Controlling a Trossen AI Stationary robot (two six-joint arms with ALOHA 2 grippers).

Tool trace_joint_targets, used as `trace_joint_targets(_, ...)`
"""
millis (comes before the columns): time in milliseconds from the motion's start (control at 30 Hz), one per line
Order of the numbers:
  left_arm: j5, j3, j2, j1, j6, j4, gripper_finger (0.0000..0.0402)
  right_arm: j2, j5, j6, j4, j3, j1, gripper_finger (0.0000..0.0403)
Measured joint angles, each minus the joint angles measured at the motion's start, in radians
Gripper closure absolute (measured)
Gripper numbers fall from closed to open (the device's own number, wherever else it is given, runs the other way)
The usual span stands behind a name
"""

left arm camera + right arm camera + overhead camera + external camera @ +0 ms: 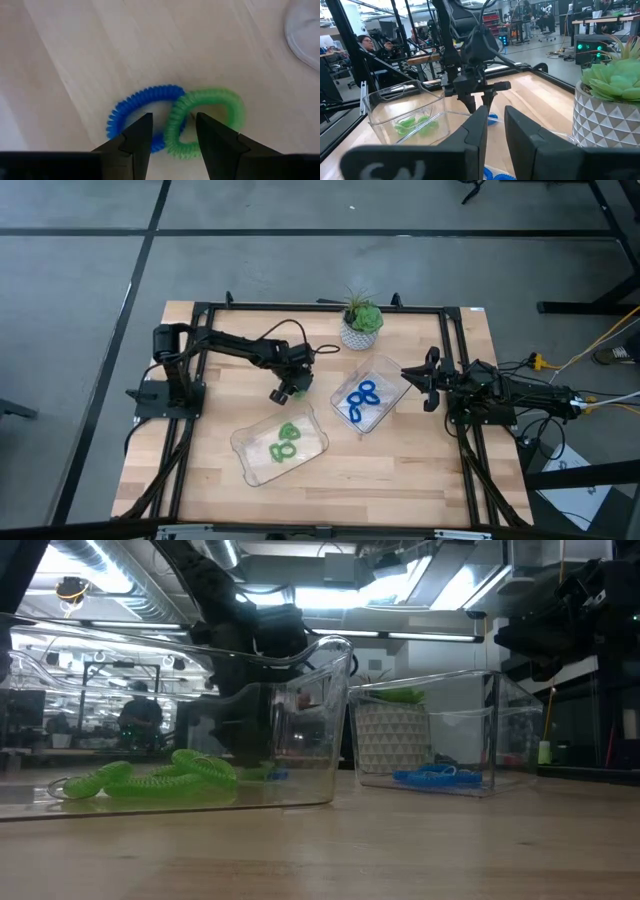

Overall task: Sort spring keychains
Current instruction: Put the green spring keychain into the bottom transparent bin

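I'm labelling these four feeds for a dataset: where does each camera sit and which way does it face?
High: overhead, looking straight down on the table; both arms show.
Low: at tabletop height, looking level through both clear trays; dark arm parts above.
Left wrist: on the left arm, aimed down at a blue keychain and a green keychain; open left claw.
Right wrist: looks across past the right claw.
Shared: right wrist and high both see the potted plant.

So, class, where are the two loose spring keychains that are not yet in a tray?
On the bare tabletop under the left pincer: a blue keychain touching a green keychain, just behind the left clear tray in the high view.
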Motion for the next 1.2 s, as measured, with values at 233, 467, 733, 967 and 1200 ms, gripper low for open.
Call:
trace_joint_targets(233, 0.004, 0.0, -0.002, 0.0, -0.003, 0.003, 0.0285, 0.0, 0.0, 0.0, 0.0, 0.0, 0.0, 0.0336)
trace_joint_targets(467, 0.014, 0.0, -0.006, 0.0, -0.097, -0.006, 0.034, 0.0, 0.0, 0.0, 0.0, 0.0, 0.0, 0.0336)
trace_joint_targets(733, 0.014, 0.0, -0.067, 0.0, -0.132, -0.003, 0.0372, 0.0, 0.0, 0.0, 0.0, 0.0, 0.0, 0.0336)
trace_joint_targets(967, -0.001, 0.002, -0.152, 0.0, -0.208, -0.003, 0.0367, 0.0, 0.0, 0.0, 0.0, 0.0, 0.0, 0.0336)
trace_joint_targets(1200, -0.112, 0.001, -0.265, 0.003, -0.287, -0.001, 0.0371, 0.0, 0.0, 0.0, 0.0, 0.0, 0.0, 0.0336)
